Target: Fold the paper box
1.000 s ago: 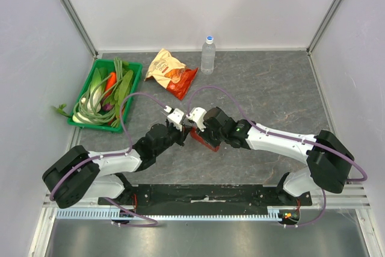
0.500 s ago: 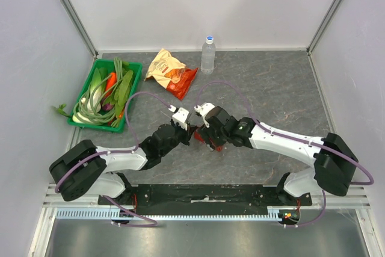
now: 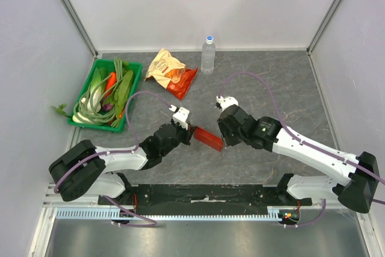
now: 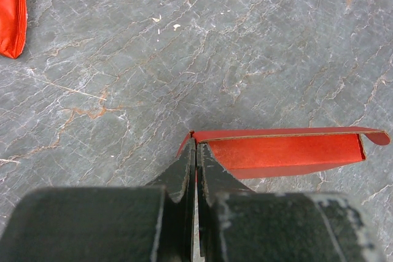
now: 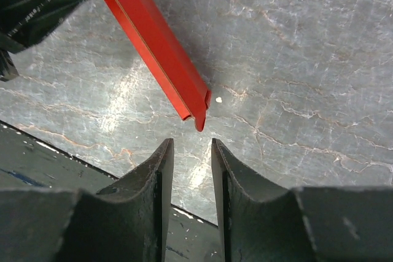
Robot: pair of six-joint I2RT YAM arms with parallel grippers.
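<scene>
1 partly folded red paper box (image 3: 207, 138)

The left arm (image 3: 114, 161) reaches from its near-left base rightward toward the middle, lying low and stretched out. The left gripper (image 4: 195, 151) has its fingers (image 4: 181, 173) pressed together with no gap showing, and they seem to pinch the left end of the paper box (image 4: 288, 151), though the contact itself is partly hidden. The right arm (image 3: 313, 151) stretches from its near-right base leftward, with its wrist bent down. The right gripper (image 5: 191, 142) holds its jaws slightly apart with nothing between them, its tips near the right end of the box.
</scene>
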